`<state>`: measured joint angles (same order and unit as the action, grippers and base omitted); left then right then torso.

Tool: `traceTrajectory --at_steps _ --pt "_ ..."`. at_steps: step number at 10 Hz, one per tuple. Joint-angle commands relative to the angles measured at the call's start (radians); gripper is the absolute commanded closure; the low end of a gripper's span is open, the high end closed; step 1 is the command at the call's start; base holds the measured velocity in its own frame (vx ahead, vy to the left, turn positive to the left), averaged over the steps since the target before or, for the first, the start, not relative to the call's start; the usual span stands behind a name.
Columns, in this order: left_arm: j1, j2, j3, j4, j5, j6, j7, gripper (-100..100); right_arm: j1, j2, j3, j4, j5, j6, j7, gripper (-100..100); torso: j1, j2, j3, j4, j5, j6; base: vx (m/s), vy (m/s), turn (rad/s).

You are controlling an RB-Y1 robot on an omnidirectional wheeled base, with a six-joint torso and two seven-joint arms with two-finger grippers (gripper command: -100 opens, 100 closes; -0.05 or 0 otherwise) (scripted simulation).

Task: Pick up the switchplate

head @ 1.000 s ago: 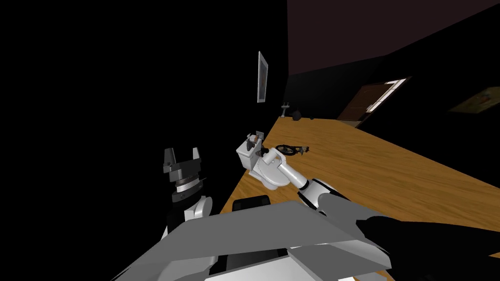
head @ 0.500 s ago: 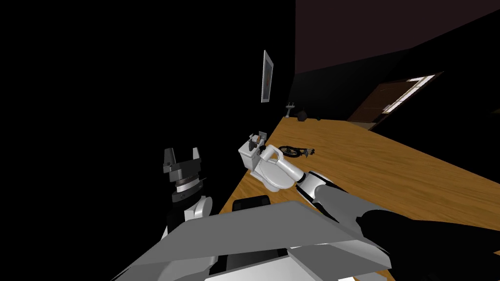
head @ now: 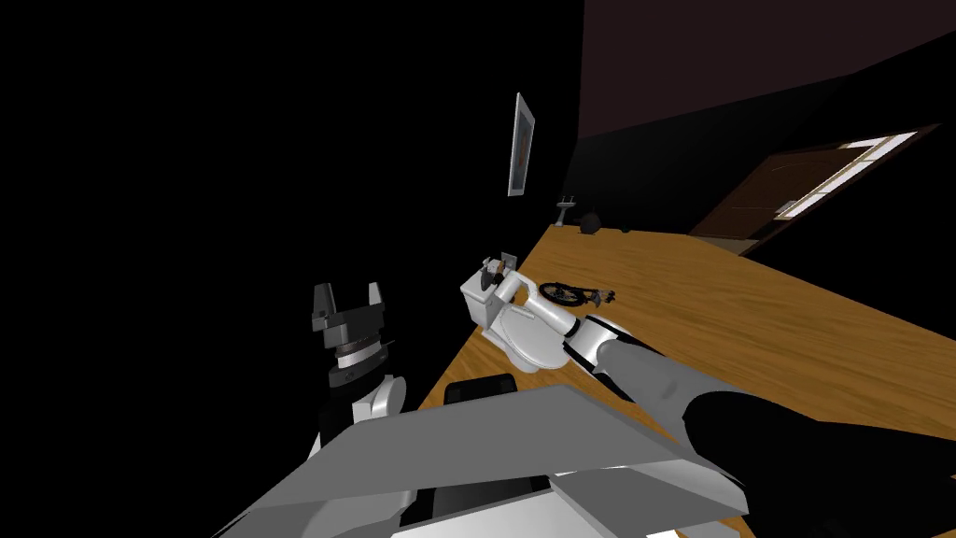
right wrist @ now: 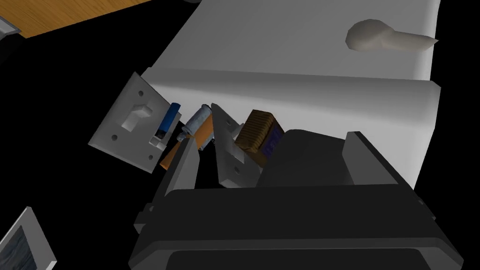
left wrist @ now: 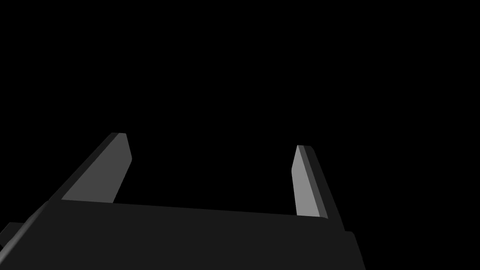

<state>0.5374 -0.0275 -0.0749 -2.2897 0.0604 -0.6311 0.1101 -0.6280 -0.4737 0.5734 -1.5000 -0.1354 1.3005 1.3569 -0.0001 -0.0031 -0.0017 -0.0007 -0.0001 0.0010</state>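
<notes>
My right gripper (right wrist: 273,138) is over the white toilet tank (right wrist: 300,51), its two fingers spread and clamping nothing. Between them stand one white switchplate (right wrist: 229,152), on edge and close to one finger, and one brown-and-blue box (right wrist: 260,136). Just outside that finger lie two small cylinders, a blue cylinder (right wrist: 168,119) and a grey-and-orange cylinder (right wrist: 199,123). Past them a second switchplate (right wrist: 133,124) tilts at the tank's edge. My left gripper (head: 349,291) is raised on the left against a black area, its two fingers apart and empty.

Dim flat render, large black areas, wooden floor (head: 747,318) evenly lit, bright strip at distant door (head: 761,191), wide-lens splay
</notes>
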Motion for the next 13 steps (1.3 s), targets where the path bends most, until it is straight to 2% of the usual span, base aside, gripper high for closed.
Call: traceTrajectory --at_steps 1,3,4,6,7,10,13 --pt "0.000 0.000 0.000 0.000 0.000 0.000 0.000 0 -0.022 -0.004 0.013 0.018 -0.006 0.024 0.028 -100 0.000 0.000 0.000 0.000 0.000 0.000 0.030 -0.005 0.072" --pt "0.000 0.000 0.000 0.000 0.000 0.000 0.000 0 -0.091 -0.024 0.062 0.077 -0.030 0.089 0.094 -100 0.000 0.000 0.000 0.000 0.000 0.000 0.048 -0.004 0.188" --pt "0.000 0.000 0.000 0.000 0.000 0.000 0.000 0 -0.099 -0.024 0.062 0.077 -0.030 0.093 0.108 -100 0.000 -0.001 -0.001 0.000 0.000 0.000 0.053 -0.011 0.080" --pt "0.000 0.000 0.000 0.000 0.000 0.000 0.000 0 -0.165 -0.040 0.106 0.128 -0.053 0.149 0.171 -100 0.000 -0.001 -0.001 0.000 0.000 0.000 0.059 -0.012 0.162" --pt "0.000 0.000 0.000 0.000 0.000 0.000 0.000 0 -0.165 -0.040 0.106 0.128 -0.053 0.149 0.179 -100 0.000 -0.002 -0.001 0.000 0.000 0.000 0.053 0.001 0.062" --pt "0.000 0.000 0.000 0.000 0.000 0.000 0.000 0 -0.241 -0.058 0.160 0.190 -0.082 0.210 0.263 -100 0.001 -0.002 -0.001 -0.001 0.000 0.000 0.063 0.001 0.158" --pt "0.000 0.000 0.000 0.000 0.000 0.000 0.000 0 -0.286 -0.068 0.194 0.227 -0.101 0.244 0.314 -100 0.000 -0.002 -0.002 -0.001 0.000 0.001 0.066 -0.007 0.103"
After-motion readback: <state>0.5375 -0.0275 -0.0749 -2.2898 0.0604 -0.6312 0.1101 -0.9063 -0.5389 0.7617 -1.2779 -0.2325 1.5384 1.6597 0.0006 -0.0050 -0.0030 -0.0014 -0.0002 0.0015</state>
